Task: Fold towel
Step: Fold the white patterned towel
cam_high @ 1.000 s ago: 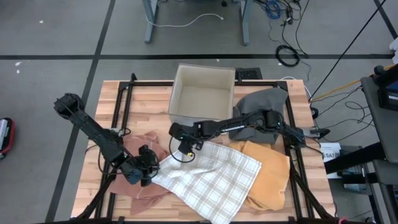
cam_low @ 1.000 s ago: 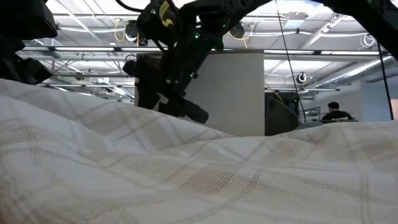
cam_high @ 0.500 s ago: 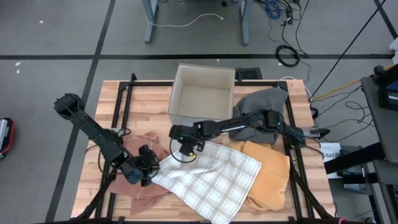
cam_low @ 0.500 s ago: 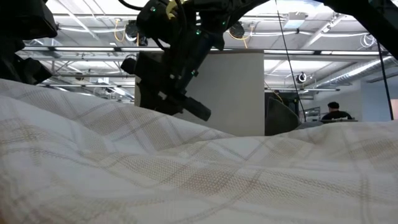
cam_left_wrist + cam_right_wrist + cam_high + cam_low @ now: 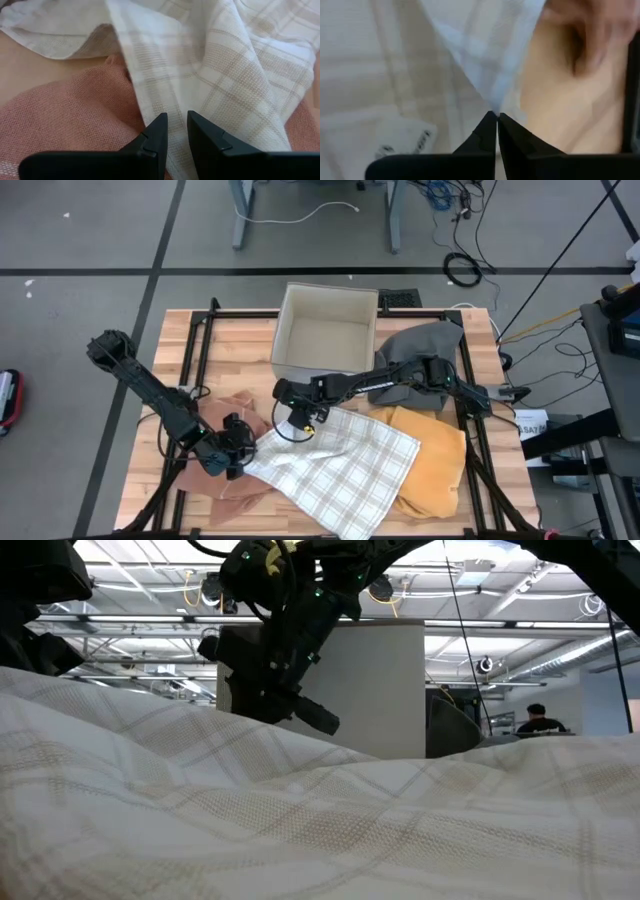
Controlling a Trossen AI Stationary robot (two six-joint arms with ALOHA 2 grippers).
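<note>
Wooden table (image 5: 232, 350), high view: checked towel (image 5: 345, 462) spread at centre, overlapping a pink cloth (image 5: 228, 408) and an orange cloth (image 5: 435, 460); box (image 5: 325, 330) behind. Left gripper (image 5: 236, 452) at the towel's left corner, right gripper (image 5: 303, 420) at its far corner. Low view: towel (image 5: 320, 830) fills the foreground. Left wrist view: fingers (image 5: 156, 131) partly open at towel (image 5: 225, 80). Right wrist view: fingers (image 5: 487, 131) pinched together on a towel (image 5: 485, 55) edge.

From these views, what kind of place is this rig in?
Likely a robotics lab or workshop: wooden table on a bare grey floor, loose cables nearby, truss ceiling with strip lights, a person at the back.
</note>
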